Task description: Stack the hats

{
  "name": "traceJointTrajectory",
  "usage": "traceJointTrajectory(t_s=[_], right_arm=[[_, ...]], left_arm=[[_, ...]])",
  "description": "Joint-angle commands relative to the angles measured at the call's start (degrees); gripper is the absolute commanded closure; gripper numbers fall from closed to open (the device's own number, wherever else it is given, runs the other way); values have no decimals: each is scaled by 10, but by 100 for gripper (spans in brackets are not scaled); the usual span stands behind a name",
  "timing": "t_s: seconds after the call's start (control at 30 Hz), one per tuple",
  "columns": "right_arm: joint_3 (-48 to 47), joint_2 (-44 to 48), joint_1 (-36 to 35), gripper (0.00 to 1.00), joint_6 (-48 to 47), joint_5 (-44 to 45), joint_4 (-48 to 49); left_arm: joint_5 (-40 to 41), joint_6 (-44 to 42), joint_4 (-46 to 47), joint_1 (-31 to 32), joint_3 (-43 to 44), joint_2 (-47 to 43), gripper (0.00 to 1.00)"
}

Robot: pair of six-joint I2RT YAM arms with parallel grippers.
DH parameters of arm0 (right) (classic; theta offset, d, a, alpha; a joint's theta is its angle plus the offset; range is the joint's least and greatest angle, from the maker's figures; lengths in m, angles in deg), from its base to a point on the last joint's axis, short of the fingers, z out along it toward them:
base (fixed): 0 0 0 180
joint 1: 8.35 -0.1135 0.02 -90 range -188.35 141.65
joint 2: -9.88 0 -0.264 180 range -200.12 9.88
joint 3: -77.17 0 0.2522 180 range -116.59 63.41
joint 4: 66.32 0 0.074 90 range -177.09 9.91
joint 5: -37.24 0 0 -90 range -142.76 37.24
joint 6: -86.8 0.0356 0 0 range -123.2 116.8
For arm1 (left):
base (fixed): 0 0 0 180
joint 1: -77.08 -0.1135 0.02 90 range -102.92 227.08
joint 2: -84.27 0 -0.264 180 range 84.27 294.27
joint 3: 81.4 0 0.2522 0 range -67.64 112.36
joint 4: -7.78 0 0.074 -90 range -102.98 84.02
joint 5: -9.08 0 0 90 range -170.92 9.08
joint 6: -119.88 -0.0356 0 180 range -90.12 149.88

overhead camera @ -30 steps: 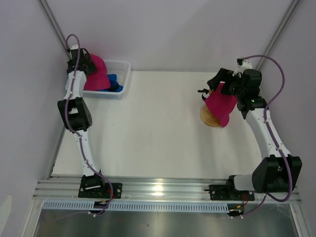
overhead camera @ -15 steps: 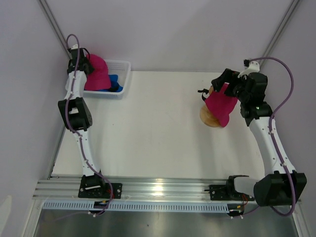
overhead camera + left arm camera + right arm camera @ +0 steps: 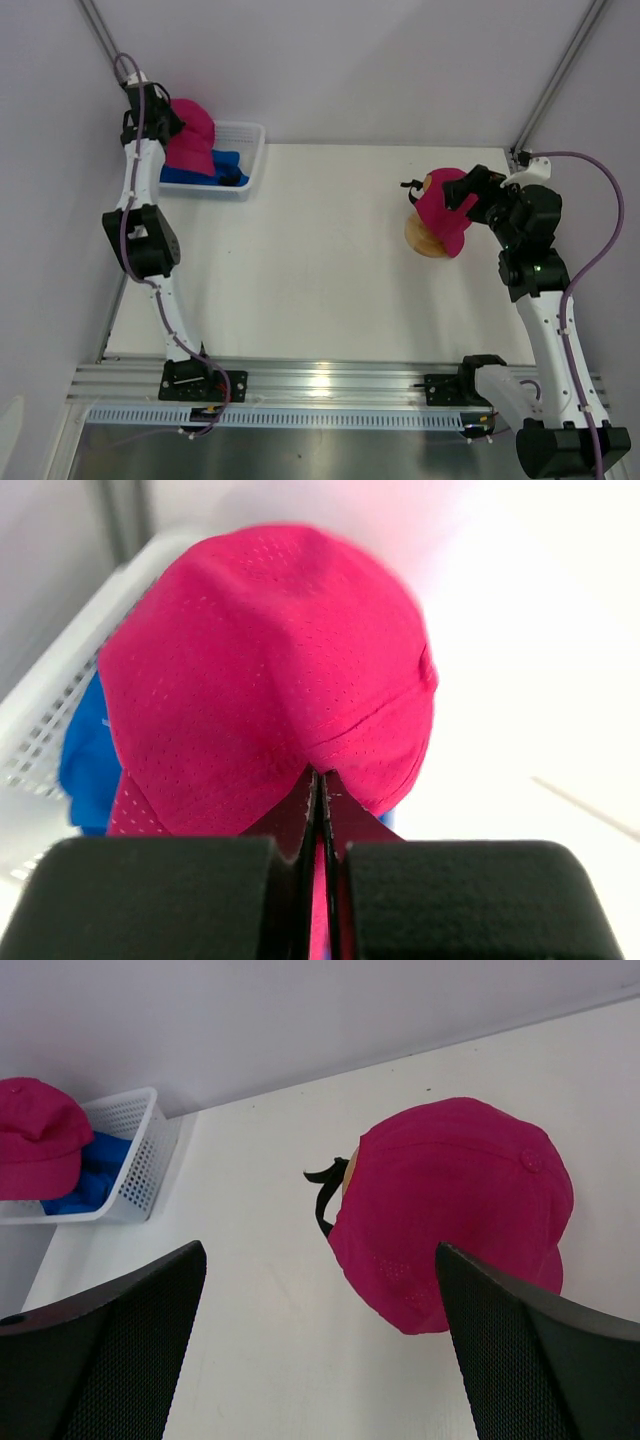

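My left gripper [image 3: 320, 790] is shut on the edge of a magenta hat [image 3: 270, 670], which hangs from it above the white basket [image 3: 250, 140] at the far left. The same gripper [image 3: 150, 125] and hat [image 3: 190, 140] show in the top view. Blue hat fabric [image 3: 215, 165] lies in the basket under it. A second magenta hat [image 3: 445, 205] sits over the round wooden stand [image 3: 425, 243] on the right. My right gripper [image 3: 472, 190] hangs just right of that hat, open and holding nothing. In the right wrist view the hat [image 3: 450, 1200] lies ahead of the gripper [image 3: 318, 1252].
The white mesh basket [image 3: 135, 1150] stands against the back wall at the table's far left corner. A black strap [image 3: 325, 1195] sticks out from the left side of the hat on the stand. White tabletop [image 3: 320, 260] stretches between the basket and the stand.
My left gripper closed on the magenta hat and lifted it up above the basket. My right arm drew back to the right, away from the hat on the stand, still open.
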Motion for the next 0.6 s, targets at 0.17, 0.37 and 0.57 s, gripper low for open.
traceJointTrajectory(t_s=[0.17,0.37,0.57], right_arm=[[21,21,-3,1,28,-29,3],[27,28,-3,1,35,-44,2],[46,35,-3,1,52,-38,-4]], left_arm=[[-139,98,76,7,-16,-164,99],[-204,78,66,57,-16,-228,99],[-238,80,55,146,-31,-249,99]])
